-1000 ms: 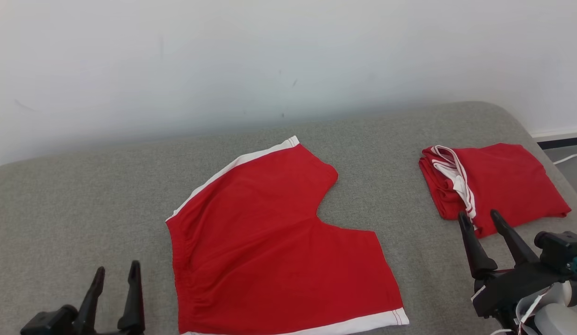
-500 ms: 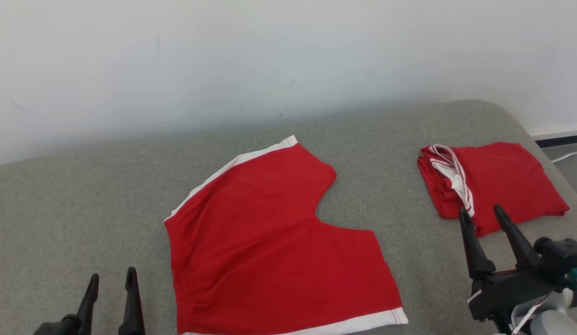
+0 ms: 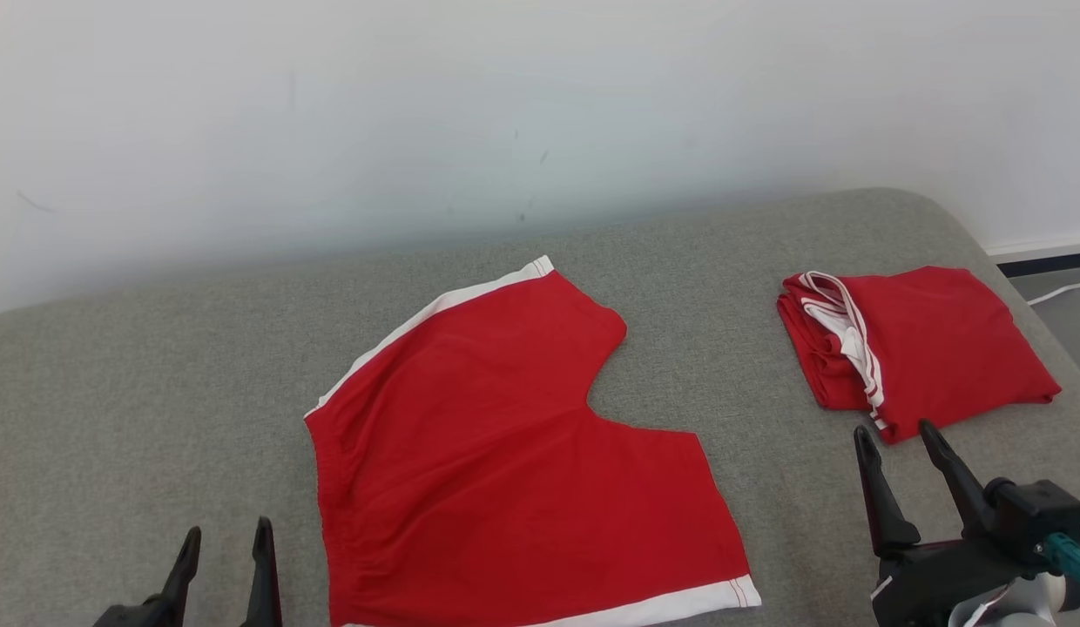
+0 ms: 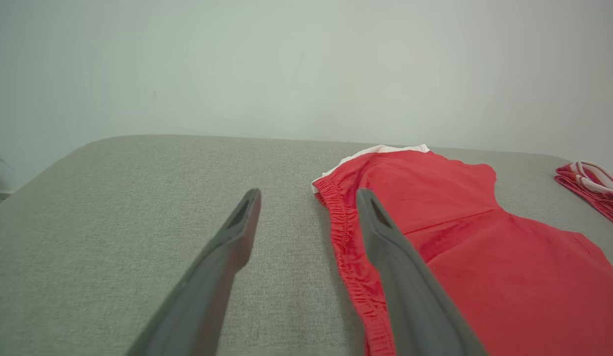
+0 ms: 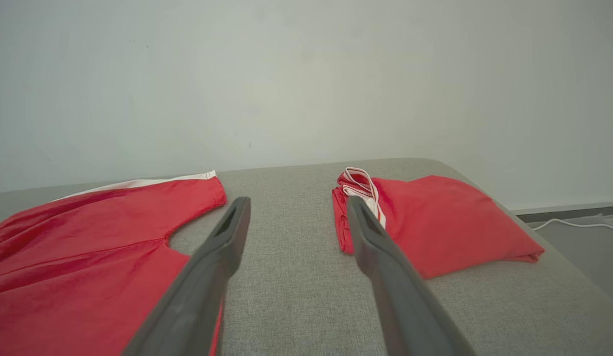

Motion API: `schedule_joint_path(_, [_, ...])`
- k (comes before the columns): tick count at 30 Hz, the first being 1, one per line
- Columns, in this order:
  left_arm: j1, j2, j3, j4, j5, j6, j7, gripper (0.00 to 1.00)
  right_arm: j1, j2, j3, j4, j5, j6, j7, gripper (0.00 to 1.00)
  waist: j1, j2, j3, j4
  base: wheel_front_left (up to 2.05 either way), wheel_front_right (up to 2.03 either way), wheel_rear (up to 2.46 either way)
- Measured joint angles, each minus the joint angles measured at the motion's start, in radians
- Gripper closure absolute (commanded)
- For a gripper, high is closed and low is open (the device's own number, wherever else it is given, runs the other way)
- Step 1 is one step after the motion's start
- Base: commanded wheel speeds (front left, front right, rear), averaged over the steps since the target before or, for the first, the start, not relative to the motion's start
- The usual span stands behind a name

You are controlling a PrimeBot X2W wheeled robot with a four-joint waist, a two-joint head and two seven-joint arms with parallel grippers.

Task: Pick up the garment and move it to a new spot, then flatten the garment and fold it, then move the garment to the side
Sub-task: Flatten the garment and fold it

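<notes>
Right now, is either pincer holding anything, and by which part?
Nothing is held. The left pincer and the right pincer are both open and empty; the shorts lie flat between them.

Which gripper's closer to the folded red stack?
Right. The right gripper sits just short of the folded stack; the left gripper is far across, beyond the flat shorts.

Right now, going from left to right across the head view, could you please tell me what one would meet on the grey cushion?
left gripper, jaws open → spread red shorts → folded red garment
</notes>
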Motion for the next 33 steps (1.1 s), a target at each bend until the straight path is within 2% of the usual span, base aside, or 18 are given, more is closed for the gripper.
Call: schedule_joint_path(33, [0.012,-0.026,0.022,-0.037,0.019,0.0,0.073,0.0,0.018,0.037,-0.048,-0.009,-0.064,0.0,0.0,0.0,0.0,0.0,-0.003,0.002,0.0,0.0,0.0])
